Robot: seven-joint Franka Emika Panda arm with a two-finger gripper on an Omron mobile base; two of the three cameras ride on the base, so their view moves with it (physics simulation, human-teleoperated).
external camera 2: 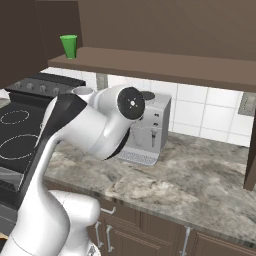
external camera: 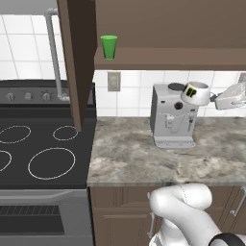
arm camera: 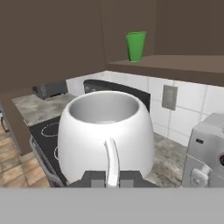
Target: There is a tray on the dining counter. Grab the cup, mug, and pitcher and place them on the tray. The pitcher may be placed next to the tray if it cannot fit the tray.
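My gripper point(arm camera: 112, 177) is shut on the handle of the white mug point(arm camera: 106, 131), which fills the middle of the hand view with its mouth facing up. In the left base view the mug point(external camera: 195, 92) hangs tilted in the air by the top of the coffee machine, with the gripper point(external camera: 213, 98) at its right. From the right base view, the mug's rim point(external camera 2: 83, 91) peeks out behind my arm. The green cup point(external camera: 109, 46) point(external camera 2: 69, 46) point(arm camera: 136, 46) stands upright on the open cabinet shelf above. The tray, the pitcher and the dining counter are out of view.
A grey coffee machine point(external camera: 172, 120) point(external camera 2: 148, 125) stands on the marbled counter point(external camera: 134, 158) against the tiled wall. A black stove point(external camera: 38, 149) lies to the left. An open brown cabinet door point(external camera: 77, 57) hangs beside the shelf point(external camera: 168, 58).
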